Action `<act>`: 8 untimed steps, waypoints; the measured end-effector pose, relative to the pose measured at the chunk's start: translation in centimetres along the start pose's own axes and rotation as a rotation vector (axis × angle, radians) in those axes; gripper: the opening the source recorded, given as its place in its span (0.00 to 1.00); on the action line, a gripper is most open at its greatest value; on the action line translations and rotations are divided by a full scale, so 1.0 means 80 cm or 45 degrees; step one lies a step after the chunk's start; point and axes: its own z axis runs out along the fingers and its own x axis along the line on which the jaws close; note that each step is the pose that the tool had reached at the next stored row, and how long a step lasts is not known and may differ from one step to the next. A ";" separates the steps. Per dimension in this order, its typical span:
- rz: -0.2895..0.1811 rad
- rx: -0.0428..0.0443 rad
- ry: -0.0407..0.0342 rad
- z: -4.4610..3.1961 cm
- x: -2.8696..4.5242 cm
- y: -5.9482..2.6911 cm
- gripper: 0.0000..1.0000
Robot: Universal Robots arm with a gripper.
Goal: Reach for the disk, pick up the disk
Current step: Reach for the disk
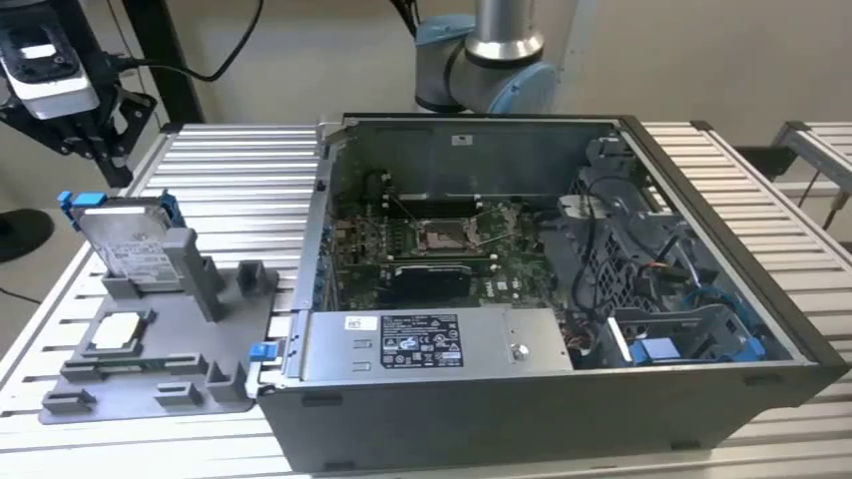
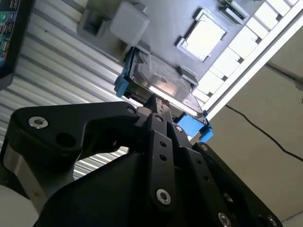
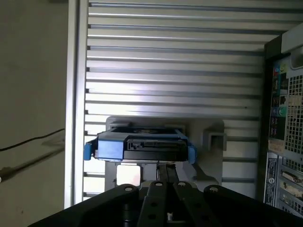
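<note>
The disk, a silver drive in a blue bracket, stands on edge in a slot of the grey fixture at the exterior view's left. My gripper hangs above and behind it, clear of it, with its black fingers closed together and nothing between them. In the second wrist view the fingertips point at the disk, a short gap away. In the first wrist view the disk sits just beyond my gripper, blue bracket ends showing on both sides.
An open computer case fills the middle and the exterior view's right. A small square silver chip lies on the fixture beside grey posts. The slatted metal table carries everything. The arm's base stands behind the case.
</note>
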 end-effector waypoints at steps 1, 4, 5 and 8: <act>0.000 0.000 -0.0001 0.0001 0.0042 0.001 0.00; 0.000 0.000 -0.0001 0.0004 0.0207 0.002 0.00; 0.000 0.000 -0.0002 0.0007 0.0319 0.002 0.00; 0.000 0.000 -0.0002 0.0012 0.0472 0.003 0.00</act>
